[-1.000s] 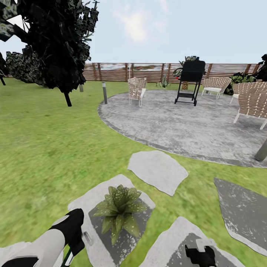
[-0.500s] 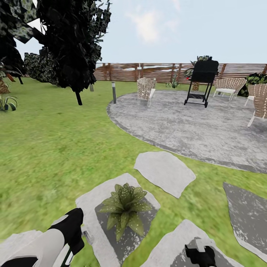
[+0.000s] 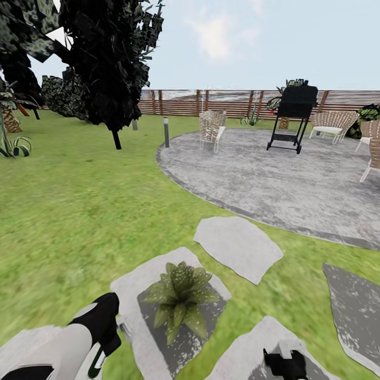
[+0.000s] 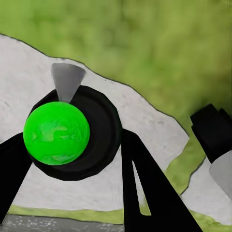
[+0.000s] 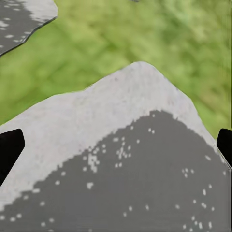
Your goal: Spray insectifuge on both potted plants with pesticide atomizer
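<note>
Garden inventory, as I see it from the head view. One potted plant, a low spotted rosette, sits on the near stepping stone, close in front of my arms. More stones lie beyond it and to the right. The round paved patio carries a black grill and wicker chairs; the slatted fence runs behind. A dark tree stands on the lawn at left. Nothing blocks the way to the plant.

Against the earlier frames the whole scene has slid rightward: my view turned left, bringing a palm into sight.

Left pincer: fingers clamped around the pesticide atomizer, its whitish nozzle over grey stone. Right pincer: fingers spread wide, holding nothing, above a stone.
</note>
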### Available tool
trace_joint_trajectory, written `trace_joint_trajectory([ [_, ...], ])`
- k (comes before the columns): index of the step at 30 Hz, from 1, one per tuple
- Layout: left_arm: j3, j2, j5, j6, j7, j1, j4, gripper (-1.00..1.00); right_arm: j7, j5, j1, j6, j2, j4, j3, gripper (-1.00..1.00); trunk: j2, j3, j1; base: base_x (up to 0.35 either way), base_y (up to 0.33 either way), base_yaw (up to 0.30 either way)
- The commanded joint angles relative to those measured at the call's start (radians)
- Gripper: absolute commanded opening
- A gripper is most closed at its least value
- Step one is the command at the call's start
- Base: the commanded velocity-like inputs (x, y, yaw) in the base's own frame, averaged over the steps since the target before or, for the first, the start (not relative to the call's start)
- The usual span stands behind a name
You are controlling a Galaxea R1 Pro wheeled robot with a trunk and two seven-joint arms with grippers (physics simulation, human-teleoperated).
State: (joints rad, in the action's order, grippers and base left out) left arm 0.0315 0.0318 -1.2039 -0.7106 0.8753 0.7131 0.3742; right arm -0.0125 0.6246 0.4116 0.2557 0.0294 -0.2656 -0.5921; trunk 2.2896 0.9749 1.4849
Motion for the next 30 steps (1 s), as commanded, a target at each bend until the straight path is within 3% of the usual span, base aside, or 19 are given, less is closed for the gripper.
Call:
trace_joint_trajectory([
  [1,0.003,0.001,-0.005,-0.006,0.007,0.000,0.005,-1.00,-0.001,0.011,0.001,0.005,0.000,0.002,-0.008,1.00,0.000,0.001,0.000,0.199,-0.156,0.000],
  [7,0.001,0.008,-0.005,-0.006,0.005,0.000,0.002,-1.00,-0.001,0.011,0.001,0.005,0.000,0.002,-0.008,1.00,0.000,0.001,0.000,0.115,-0.079,0.000],
  [12,0.001,0.009,-0.002,-0.006,-0.085,-0.036,-0.010,-1.00,-0.001,0.011,0.001,0.005,0.000,0.002,-0.008,1.00,0.000,0.001,0.000,0.006,-0.004,0.046],
  [15,0.003,0.007,-0.001,-0.006,-0.095,-0.040,-0.007,-1.00,-0.001,0.011,0.001,0.005,-0.001,0.002,-0.008,1.00,0.000,0.001,0.000,0.000,0.000,0.237],
  [16,0.015,0.005,-0.001,-0.006,-0.096,-0.040,-0.004,-1.00,-0.001,0.011,0.001,0.005,-0.001,0.002,-0.008,1.00,0.000,0.001,0.000,0.000,0.000,0.263],
  [19,0.098,0.002,0.002,-0.004,-0.097,-0.041,0.002,-1.00,-0.001,0.011,0.001,0.005,-0.001,0.002,-0.008,1.00,0.000,0.001,0.000,0.000,0.000,0.098],
  [30,0.117,-0.006,0.004,0.002,-0.097,-0.041,-0.012,-1.00,-0.001,0.011,0.001,0.005,-0.001,0.002,-0.008,1.00,0.000,0.001,0.000,0.073,-0.084,0.005],
])
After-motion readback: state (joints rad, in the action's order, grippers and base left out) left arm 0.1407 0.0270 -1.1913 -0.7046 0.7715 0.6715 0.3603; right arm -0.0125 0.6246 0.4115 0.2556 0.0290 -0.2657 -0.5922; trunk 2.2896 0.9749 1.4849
